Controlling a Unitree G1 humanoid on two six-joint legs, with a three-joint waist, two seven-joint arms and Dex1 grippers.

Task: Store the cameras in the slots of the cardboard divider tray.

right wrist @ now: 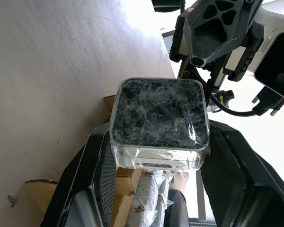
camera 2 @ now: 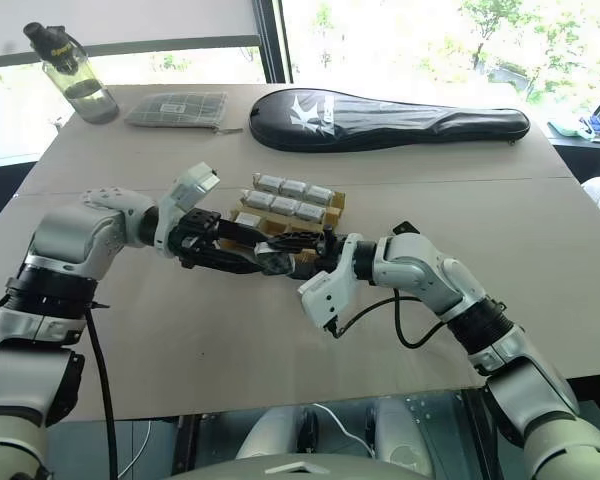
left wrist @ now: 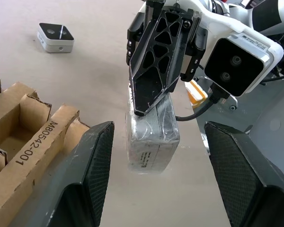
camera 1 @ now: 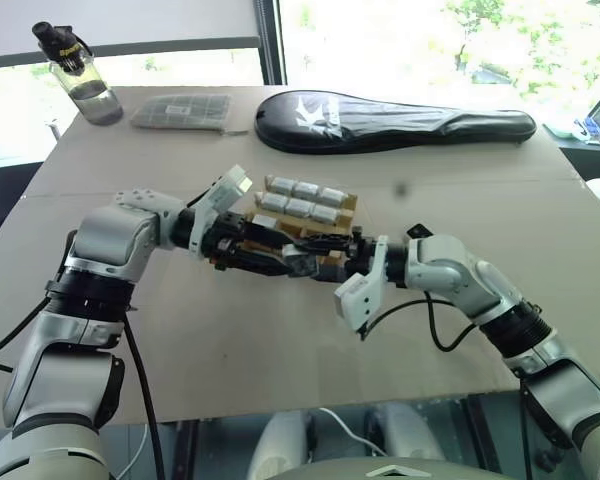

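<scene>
Right gripper (right wrist: pixel 158 156) clamped on plastic-wrapped camera (right wrist: pixel 158 120), held above table (camera 1: pixel 280 350) just in front of cardboard divider tray (camera 1: pixel 345 205); left gripper (left wrist: pixel 156 156) facing it, fingers (left wrist: pixel 92 161) spread either side of that camera, not touching; seven wrapped cameras (camera 1: pixel 302 198) already slotted in tray; one bare camera (left wrist: pixel 56 37) loose on table.

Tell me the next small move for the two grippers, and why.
Probably close the left gripper on the wrapped camera. The right gripper holds that camera between its fingers, and in the left wrist view the left fingers stand apart on either side of it without touching. Once gripped, the right can let go, and the tray is just beyond.
</scene>
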